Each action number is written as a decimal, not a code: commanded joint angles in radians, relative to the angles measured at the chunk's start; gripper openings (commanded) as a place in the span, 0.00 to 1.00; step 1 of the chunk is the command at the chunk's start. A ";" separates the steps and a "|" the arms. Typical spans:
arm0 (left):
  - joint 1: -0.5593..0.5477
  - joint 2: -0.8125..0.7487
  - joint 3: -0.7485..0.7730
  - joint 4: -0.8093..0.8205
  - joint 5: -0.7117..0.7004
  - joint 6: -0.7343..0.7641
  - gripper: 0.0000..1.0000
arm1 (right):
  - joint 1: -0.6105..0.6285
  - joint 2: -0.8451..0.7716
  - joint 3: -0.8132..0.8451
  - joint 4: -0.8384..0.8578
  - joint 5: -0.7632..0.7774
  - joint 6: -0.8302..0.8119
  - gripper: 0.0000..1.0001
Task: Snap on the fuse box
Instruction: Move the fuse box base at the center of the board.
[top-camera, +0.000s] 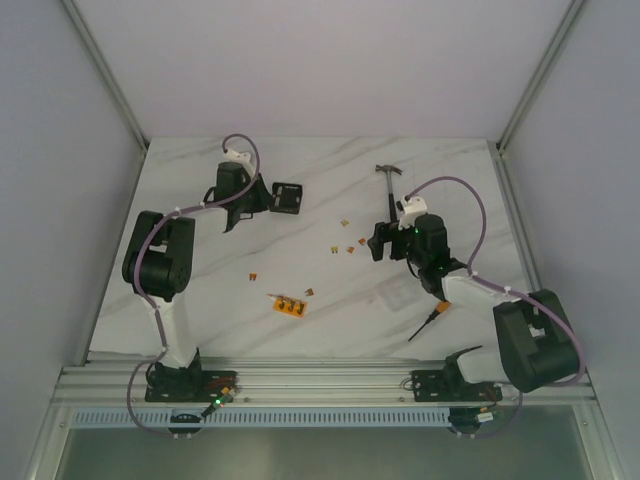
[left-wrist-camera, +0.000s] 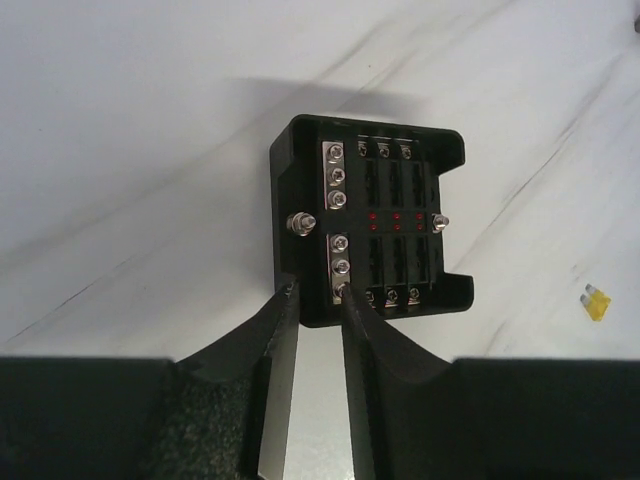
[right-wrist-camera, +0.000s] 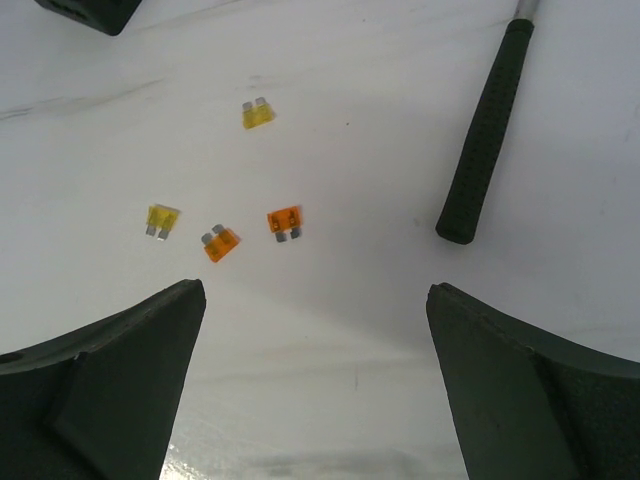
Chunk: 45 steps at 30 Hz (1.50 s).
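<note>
Black fuse box (left-wrist-camera: 370, 225) sits apart from loose fuses (right-wrist-camera: 222, 243) and hammer (right-wrist-camera: 485, 130).

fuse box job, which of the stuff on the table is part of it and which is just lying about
Job: fuse box; left end effector clamped on its near edge; loose fuses, probably for its slots, under the open right end effector.
Lying about: hammer, screwdriver, orange strip.
</note>
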 joint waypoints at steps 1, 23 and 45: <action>-0.007 0.001 -0.019 -0.062 -0.003 0.018 0.32 | 0.019 -0.010 0.031 -0.026 -0.019 -0.010 1.00; -0.044 -0.047 0.013 -0.143 -0.182 -0.010 0.41 | 0.047 -0.074 -0.021 -0.066 -0.010 -0.019 1.00; -0.120 -0.100 -0.046 -0.266 -0.254 -0.024 0.17 | 0.088 -0.081 -0.014 -0.135 -0.008 -0.004 1.00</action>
